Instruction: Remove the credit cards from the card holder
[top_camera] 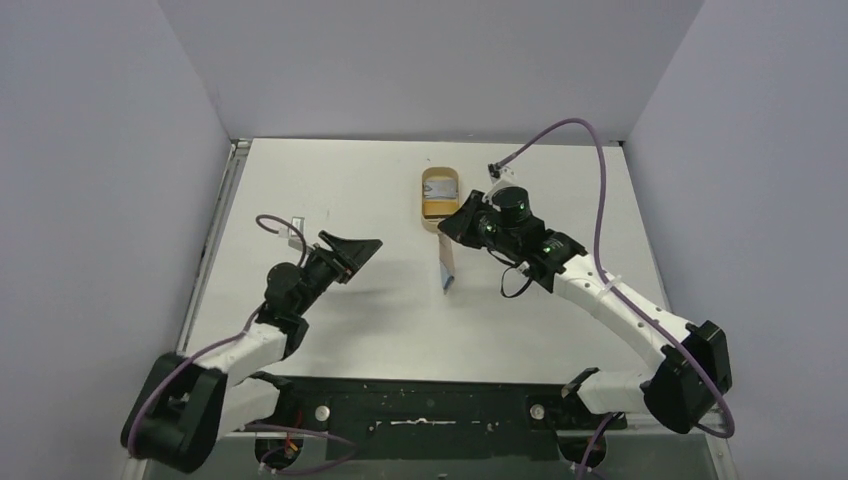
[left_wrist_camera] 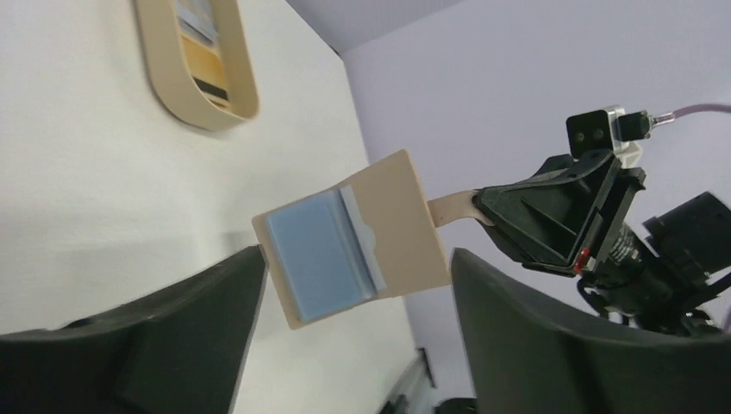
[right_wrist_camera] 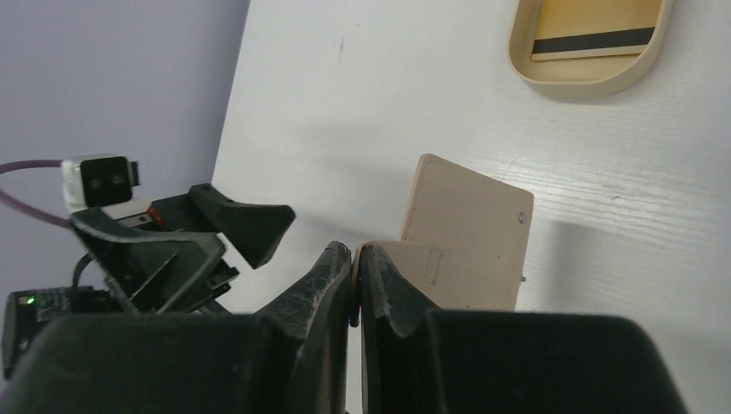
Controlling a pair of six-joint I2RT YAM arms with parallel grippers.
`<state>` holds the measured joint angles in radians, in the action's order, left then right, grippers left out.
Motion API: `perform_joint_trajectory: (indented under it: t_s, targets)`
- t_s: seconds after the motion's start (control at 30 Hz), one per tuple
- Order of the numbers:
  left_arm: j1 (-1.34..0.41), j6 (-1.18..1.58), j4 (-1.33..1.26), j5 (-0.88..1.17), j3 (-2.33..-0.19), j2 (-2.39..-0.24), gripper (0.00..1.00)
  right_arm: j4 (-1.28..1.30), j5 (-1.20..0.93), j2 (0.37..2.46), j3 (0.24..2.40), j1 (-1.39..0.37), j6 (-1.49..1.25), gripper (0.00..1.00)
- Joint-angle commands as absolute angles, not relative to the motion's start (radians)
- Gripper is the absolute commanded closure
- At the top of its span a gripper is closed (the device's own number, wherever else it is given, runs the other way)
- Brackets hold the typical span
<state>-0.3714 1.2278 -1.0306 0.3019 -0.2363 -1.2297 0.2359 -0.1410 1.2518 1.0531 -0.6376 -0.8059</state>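
while the card holder (left_wrist_camera: 392,216) hangs open over the middle of the surface (left_wrist_camera: 86,172), look at the light blue card (left_wrist_camera: 317,254) first. it sits in the pocket of the flap nearer your left fingers (top_camera: 352,252). a paler edge peeks out beside it, maybe one more card. the right fingers (right_wrist_camera: 345,267) are pinched shut on the strap tab (left_wrist_camera: 448,208), and that is all that holds the card holder up. you cannot tell from these views if its low edge touches the surface. your left fingers are wide apart and hold nothing, a little way off to the side of the card holder.

to do this step well, bring the left fingers in slowly, straight at the blue card. pinch only the card, not the tan flap with it. the flap can swing, because it hangs from one small tab, so push softly. then pull the card along the pocket, not sideways. grip the tab hard with the right fingers so it does not slip out. the tan dish (left_wrist_camera: 246,86) is just behind the card holder, with a striped card (right_wrist_camera: 593,41) in it. that looks like the place to drop this one.
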Motion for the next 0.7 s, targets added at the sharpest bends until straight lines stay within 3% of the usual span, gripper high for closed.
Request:
perform_joint_trajectory:
  t_s: [0.0,0.1,0.2,0.4,0.67]
  targets:
    - [-0.331,1.034,-0.56,0.205,-0.289,-0.93,0.06,0.014,-0.165,1.344,1.033,-0.667,-0.857,1.0]
    - [-0.33,0.918,-0.188,0.048,-0.372,-0.754,0.03,-0.053,-0.168,1.404,1.042,-0.695,-0.876,1.0]
    - [-0.315,0.858,-0.061,-0.029,-0.403,-0.673,0.03,-0.071,-0.153,1.422,1.026,-0.706,-0.883,1.0]
    - [-0.278,0.857,-0.006,0.105,-0.475,-0.829,0.03,-0.081,-0.122,1.383,0.855,-0.635,-0.865,1.0]
    - [-0.282,0.836,-0.136,0.22,-0.497,-1.012,0.03,-0.143,-0.212,1.414,0.603,-0.434,-0.84,1.0]
